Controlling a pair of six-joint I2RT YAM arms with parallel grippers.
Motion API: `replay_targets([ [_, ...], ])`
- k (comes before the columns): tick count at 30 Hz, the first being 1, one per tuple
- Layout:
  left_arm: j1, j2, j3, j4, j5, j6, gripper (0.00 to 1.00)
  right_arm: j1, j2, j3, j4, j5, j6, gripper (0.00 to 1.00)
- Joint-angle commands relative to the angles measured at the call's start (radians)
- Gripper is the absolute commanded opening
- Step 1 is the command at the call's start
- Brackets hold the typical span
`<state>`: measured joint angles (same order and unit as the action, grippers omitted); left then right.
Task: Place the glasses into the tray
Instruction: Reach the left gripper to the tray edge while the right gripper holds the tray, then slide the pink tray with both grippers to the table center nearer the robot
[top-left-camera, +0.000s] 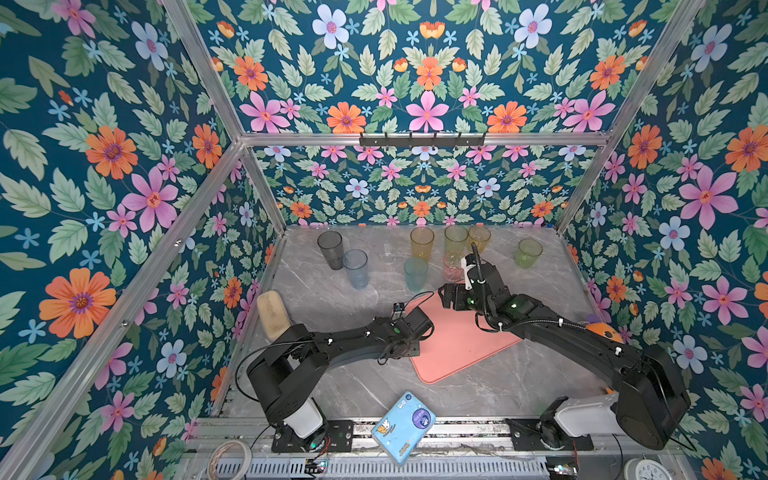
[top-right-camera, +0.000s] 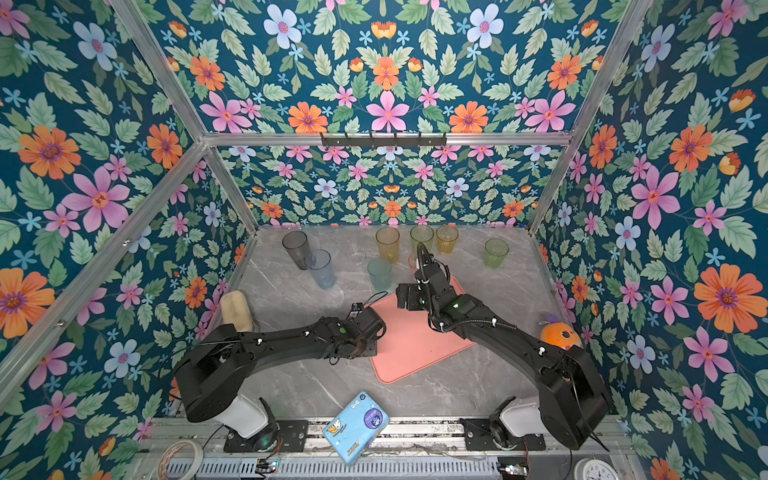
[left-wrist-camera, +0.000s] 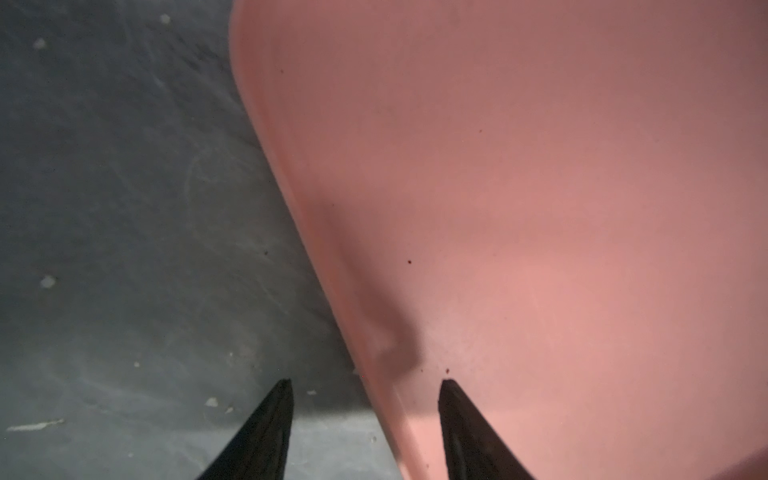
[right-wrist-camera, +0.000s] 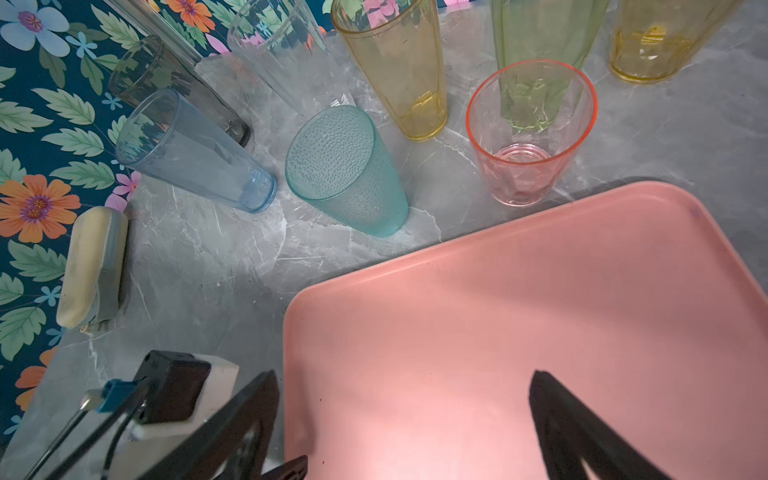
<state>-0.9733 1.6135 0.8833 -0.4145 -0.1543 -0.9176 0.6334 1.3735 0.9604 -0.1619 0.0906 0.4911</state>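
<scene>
Glasses (top-left-camera: 422, 243), nine translucent tumblers, stand upright on the far half of a grey, marble-veined tabletop (top-left-camera: 332, 374), all outside the tray (top-left-camera: 457, 345). The smoky grey tumbler (top-left-camera: 330, 249) and pale blue tumbler (top-left-camera: 355, 268) are at far left, a green tumbler (top-left-camera: 529, 252) stands apart at far right, and the teal tumbler (right-wrist-camera: 347, 170) and pink tumbler (right-wrist-camera: 528, 137) stand nearest the tray's far edge. Tray: salmon-pink, flat on the middle of the tabletop, set askew. Left tool (left-wrist-camera: 365, 382): jaws apart, astride the tray's rim, one finger over the tabletop and one over the tray; contact cannot be told. Right tool (right-wrist-camera: 403, 374): jaws wide apart above the tray, nothing between them. Enclosure: walls papered in dark teal with pink, orange and pale blue flowers, framed by aluminium bars (top-left-camera: 291, 139). A blue packet (top-left-camera: 404, 428) lies at the near edge; a cream block (top-left-camera: 272, 313) lies beside the left wall.
</scene>
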Motion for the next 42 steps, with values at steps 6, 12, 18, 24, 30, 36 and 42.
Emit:
replay_targets([
  [6,-0.005,0.022,0.005,0.010,0.016,0.009,0.45,-0.023,0.003,0.005,-0.030,-0.003,0.015,0.95],
  [12,-0.004,0.034,0.008,0.002,0.008,0.011,0.35,-0.026,-0.004,0.002,-0.031,-0.008,0.009,0.95],
  [18,-0.002,0.036,0.011,-0.004,-0.001,0.021,0.23,-0.026,-0.007,0.002,-0.036,-0.007,0.009,0.95],
  [24,0.011,0.043,0.011,-0.004,0.006,0.040,0.11,-0.028,-0.008,0.003,-0.044,-0.005,0.009,0.95],
  [30,0.028,0.037,-0.004,-0.003,0.009,0.056,0.07,-0.031,-0.012,0.003,-0.056,-0.002,0.007,0.95],
  [36,0.058,0.013,-0.020,-0.003,0.001,0.085,0.05,-0.032,-0.015,0.006,-0.063,-0.003,0.005,0.95],
  [42,0.102,-0.015,-0.046,-0.003,0.005,0.136,0.04,-0.032,-0.017,0.008,-0.068,-0.003,0.005,0.95],
])
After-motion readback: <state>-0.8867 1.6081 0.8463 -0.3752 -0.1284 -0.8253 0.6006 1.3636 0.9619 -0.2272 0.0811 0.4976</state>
